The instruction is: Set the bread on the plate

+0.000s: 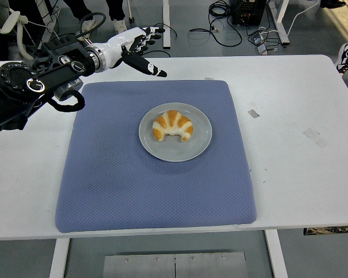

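**benchbot_fan:** One croissant-shaped bread [172, 126], sitting squarely on the grey plate [192, 149], and the plate was right of centre on the blue mat [116, 185], toward the far edge. So the placing itself looked done to me. What was the arm doing at that point?

**servo_sam:** Left hand [138, 47] was up at roughly 11 o'clock from the plate, over the table's [301, 104] far edge, well apart from the bread. Fingers spread loose, thumb poking out toward the mat, holding nothing. Right arm wasn't in shot at all.

**benchbot_fan:** So the step in hand was just getting clear?

**servo_sam:** That's my read. To do it well I'd say carry the hand high and out toward 9 or 10 o'clock, away from the plate, so no finger clips the rim or nudges the bread. Leaving the fingers loose also makes sense: nothing to snag. The plate sat on a soft mat, so a bump could probably slide it.

**benchbot_fan:** Cables [232, 29] on the floor past 12 o'clock looked messy, but not in the way.
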